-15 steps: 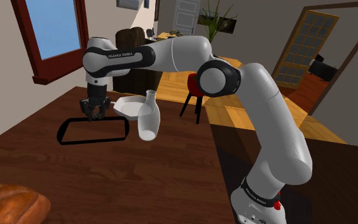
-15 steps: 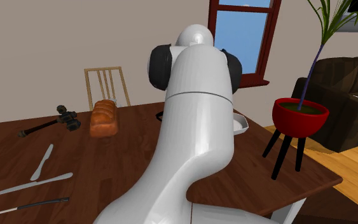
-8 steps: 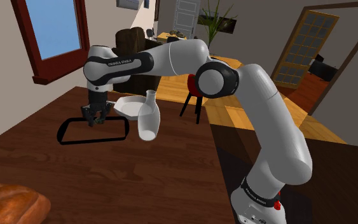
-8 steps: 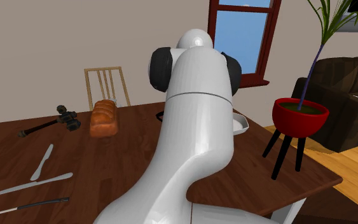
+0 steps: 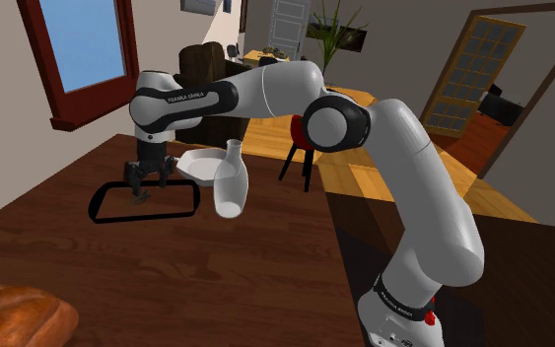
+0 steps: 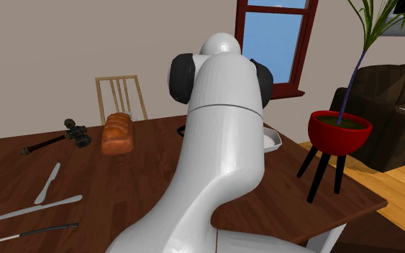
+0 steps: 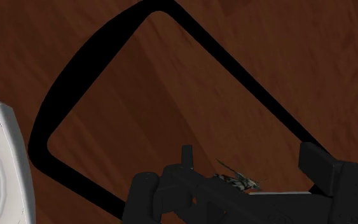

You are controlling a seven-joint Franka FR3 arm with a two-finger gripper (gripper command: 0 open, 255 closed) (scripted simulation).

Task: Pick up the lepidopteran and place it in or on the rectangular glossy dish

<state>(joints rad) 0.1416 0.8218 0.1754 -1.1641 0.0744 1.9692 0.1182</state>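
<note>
A big brown wooden table (image 5: 255, 271) lies under everything. The long white arm (image 5: 408, 148) bends over it and points its black gripper (image 5: 143, 189) straight down. A brown loaf of bread (image 5: 14, 313) sits on the table, well apart from the gripper.

Right under the gripper is the black dish (image 5: 101, 203). It looks like a shiny black frame with round corners, and its middle is brown like the table. The gripper hangs over the inside of the frame, near one of its long sides.

Just beside the gripper, outside the frame, stands a white bottle (image 5: 231, 187). A white dish (image 5: 202, 166) sits near it, just past the frame's edge.

From the wrist view, the two black fingers (image 7: 316, 167) stand wide apart. The tiny moth (image 7: 240, 182) is between them. It is grey with thin feelers. Neither finger touches it, so it is not held. I cannot tell if it rests on the dish.
</note>
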